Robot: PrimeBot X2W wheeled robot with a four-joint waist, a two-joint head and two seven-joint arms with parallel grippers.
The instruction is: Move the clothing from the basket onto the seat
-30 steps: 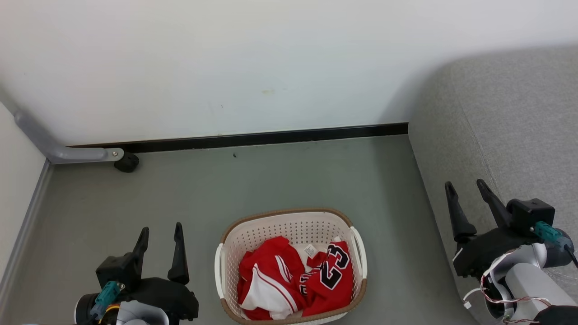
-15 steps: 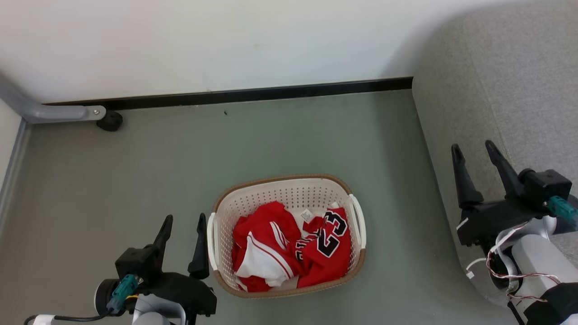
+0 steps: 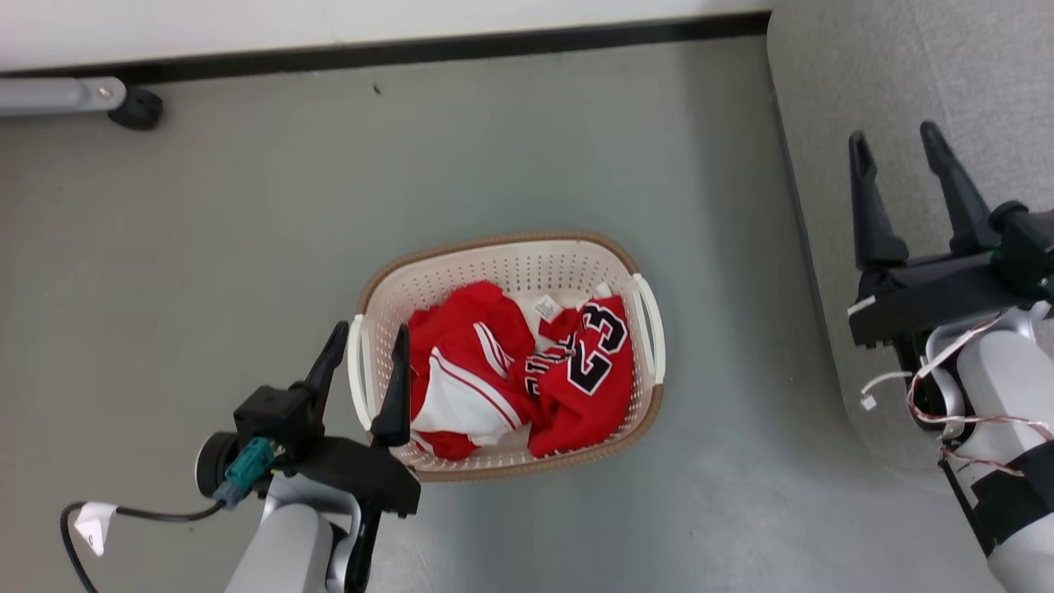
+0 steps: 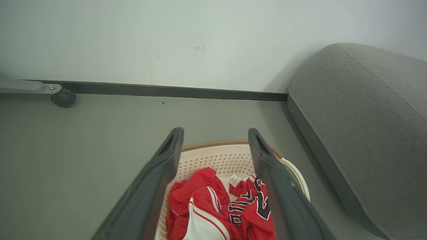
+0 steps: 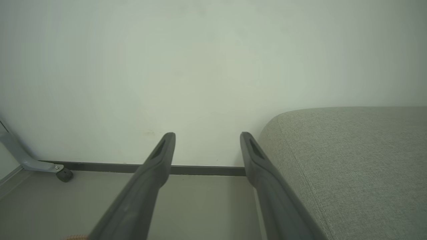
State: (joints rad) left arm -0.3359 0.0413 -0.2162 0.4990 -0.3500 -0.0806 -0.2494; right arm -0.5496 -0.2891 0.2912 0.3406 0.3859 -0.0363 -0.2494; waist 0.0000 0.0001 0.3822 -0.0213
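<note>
At far left of the head view, a black caster (image 3: 136, 107) on a grey leg (image 3: 49, 95) rests by the skirting (image 3: 494, 45). Left gripper (image 3: 372, 329): jaws wide apart, nothing held, fingers straddling the left handle (image 3: 354, 387) of the basket (image 3: 494, 241), inner finger just beside the clothing (image 3: 568, 379); contact cannot be confirmed. Clothing lies crumpled inside the basket on the grey floor (image 3: 576, 148), number 23 facing up on its right half. Right gripper (image 3: 894, 133): jaws wide apart, empty, poised over the edge of the light-grey seat (image 3: 972, 66), well apart from basket and clothing
</note>
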